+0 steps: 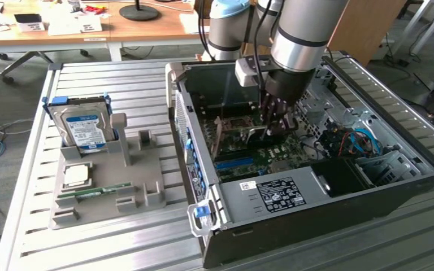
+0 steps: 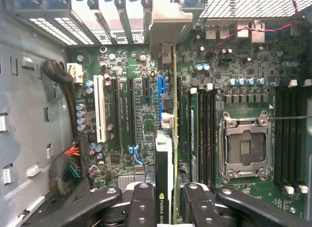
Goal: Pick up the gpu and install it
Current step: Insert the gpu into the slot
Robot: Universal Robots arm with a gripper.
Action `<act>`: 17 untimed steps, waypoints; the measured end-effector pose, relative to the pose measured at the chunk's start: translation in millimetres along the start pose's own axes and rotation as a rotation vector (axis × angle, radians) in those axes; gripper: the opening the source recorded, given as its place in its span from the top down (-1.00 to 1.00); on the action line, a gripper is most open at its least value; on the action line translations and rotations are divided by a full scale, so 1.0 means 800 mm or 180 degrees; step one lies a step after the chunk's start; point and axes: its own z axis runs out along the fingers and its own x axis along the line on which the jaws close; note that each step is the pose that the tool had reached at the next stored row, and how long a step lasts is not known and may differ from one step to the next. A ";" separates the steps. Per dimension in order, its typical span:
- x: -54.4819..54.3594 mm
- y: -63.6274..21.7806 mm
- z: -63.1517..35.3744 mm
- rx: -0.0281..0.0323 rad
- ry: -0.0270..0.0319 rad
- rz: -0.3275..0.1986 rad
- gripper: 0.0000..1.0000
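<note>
My claw (image 2: 168, 210) is clamped on the gpu (image 2: 165, 158) inside the open computer case (image 1: 293, 197). The thin flat card stands on its edge above the green motherboard (image 2: 122, 154). Its long side runs along the black slots (image 2: 131, 110), and its shiny metal end points at the back wall. The case walls stand close all around.

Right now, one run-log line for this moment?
gripper: shut on green-board, silver-bracketed gpu | position: inside black computer case, above green motherboard

Nvidia's eye logo stands on the dark edge of the gpu (image 2: 165, 168), between the fingers of the gripper (image 2: 168, 197). The case sticker (image 1: 271, 195) and the hard drive label (image 1: 83, 129) carry print too small to read.
</note>
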 end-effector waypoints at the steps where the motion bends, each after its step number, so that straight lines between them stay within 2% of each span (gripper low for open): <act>1: 0.000 0.000 0.001 0.0000 0.0000 0.0000 0.46; 17: 0.000 0.000 0.005 0.0000 0.0001 0.0000 0.46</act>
